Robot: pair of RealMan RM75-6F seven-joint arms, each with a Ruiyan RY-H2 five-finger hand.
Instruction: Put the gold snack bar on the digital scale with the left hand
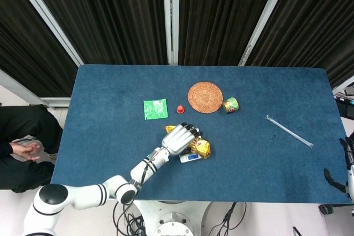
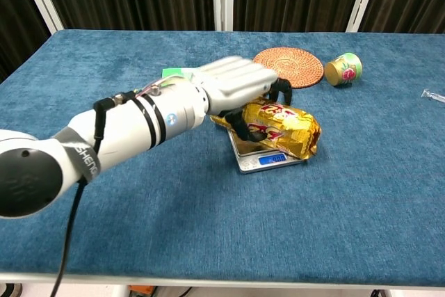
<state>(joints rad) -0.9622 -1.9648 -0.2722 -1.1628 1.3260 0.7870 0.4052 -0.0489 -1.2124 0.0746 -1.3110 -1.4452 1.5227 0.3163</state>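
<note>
The gold snack bar (image 2: 284, 128) (image 1: 199, 147) lies across the top of the small silver digital scale (image 2: 272, 160) (image 1: 189, 157), its right end hanging over the scale's right edge. My left hand (image 2: 235, 88) (image 1: 178, 138) grips the bar's left part from above, fingers curled around it. The scale's blue display shows below the bar. Whether the bar rests fully on the platform I cannot tell. My right hand (image 1: 349, 167) is barely in sight at the far right edge of the head view, off the table, too cropped to judge.
Behind the scale sit a green packet (image 1: 155, 109), a small red cap (image 1: 180, 109), a round woven coaster (image 1: 204, 97) and a tipped green-gold cup (image 1: 230, 104). A clear straw (image 1: 289, 131) lies to the right.
</note>
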